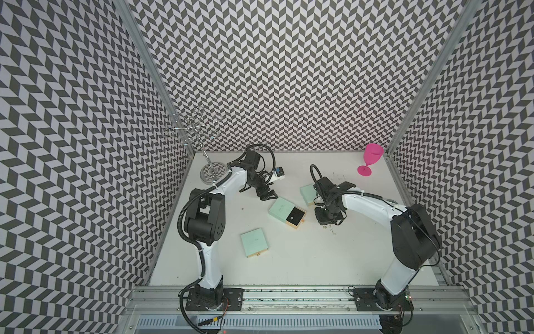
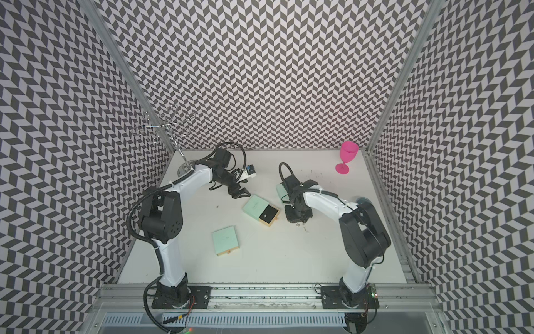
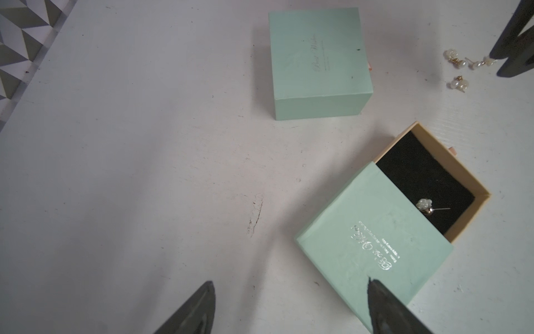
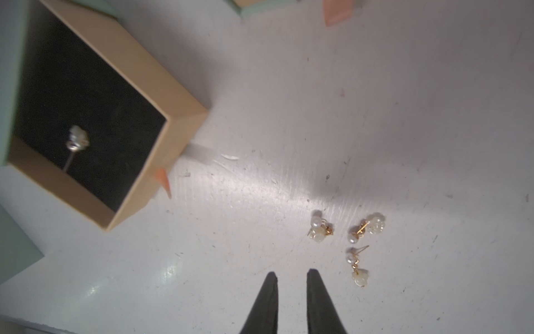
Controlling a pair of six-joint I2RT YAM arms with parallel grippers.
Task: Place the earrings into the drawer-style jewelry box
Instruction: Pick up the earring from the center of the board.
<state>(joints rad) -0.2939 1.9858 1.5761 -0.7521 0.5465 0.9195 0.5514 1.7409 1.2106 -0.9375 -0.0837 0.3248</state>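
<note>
R fingers [image 4: 265, 303] slightly apart, empty, near 3 earrings [image 4: 318, 230]; L fingers [image 3: 384, 312] wide apart, empty.

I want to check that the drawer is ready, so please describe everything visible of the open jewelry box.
The open jewelry box has a mint-green card sleeve with silvery script on top and a tan drawer pulled partly out, lined with black felt-like padding. One pearl-like earring lies inside. A pinkish pull tab sticks from the front. It rests flat on the white table, turned askew.
</note>
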